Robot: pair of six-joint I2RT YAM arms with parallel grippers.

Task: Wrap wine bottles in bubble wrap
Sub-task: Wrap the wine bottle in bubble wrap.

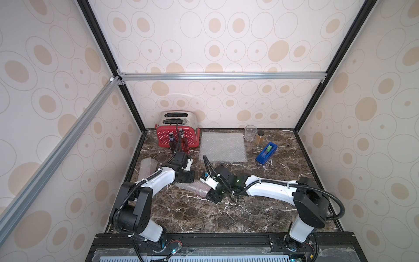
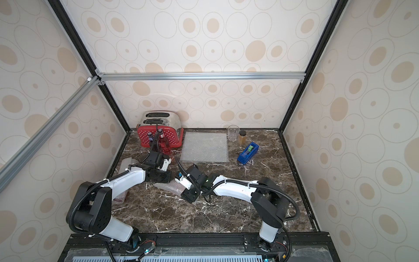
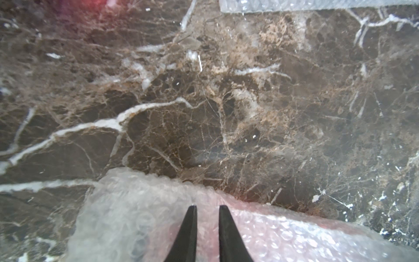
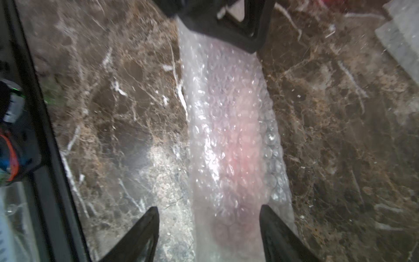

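Tabletop, in both top views: dark marble table [image 1: 249, 215].
- Red-and-silver toaster [image 1: 176, 129], rear left.
- Two wine bottles, upright and side by side just in front of the toaster: purple bottle [image 1: 171, 138] and red bottle [image 1: 184, 143].
- Flat bubble wrap sheet [image 1: 223, 147], to the right of the bottles.
- Drinking glass [image 1: 250, 132] and amber jar [image 1: 259, 137], just beside each other past the sheet's far right corner.
- Blue tape dispenser [image 1: 266, 153], a little nearer than the glass and jar.
- Rolled bubble wrap [image 1: 147, 167], at the left edge, partly under my left arm.
- Bubble-wrap bundle [image 1: 192, 187], pink inside, lying mid-table between my left gripper [image 1: 189, 179] and my right gripper [image 1: 209, 194]. Both grippers are low at its ends, and their jaws are hidden in these views.

Left wrist view:
- My left gripper [image 3: 207, 207] has its jaws drawn to a thin slit, with the tips down on the bundle and pink wrap showing in the slit. I read this as a pinch on the wrap.
- An edge of the flat sheet shows farther off across bare marble.

Right wrist view:
- My right gripper [image 4: 208, 206] has its jaws spread wide, one on either side of the bundle's near end, and it holds nothing. Whether a finger brushes the wrap I cannot tell.
- The bundle runs straight away from me to the left gripper, which sits on its far end.
- A pink glow shows through the bubbles. The bottle's outline is too veiled to make out.
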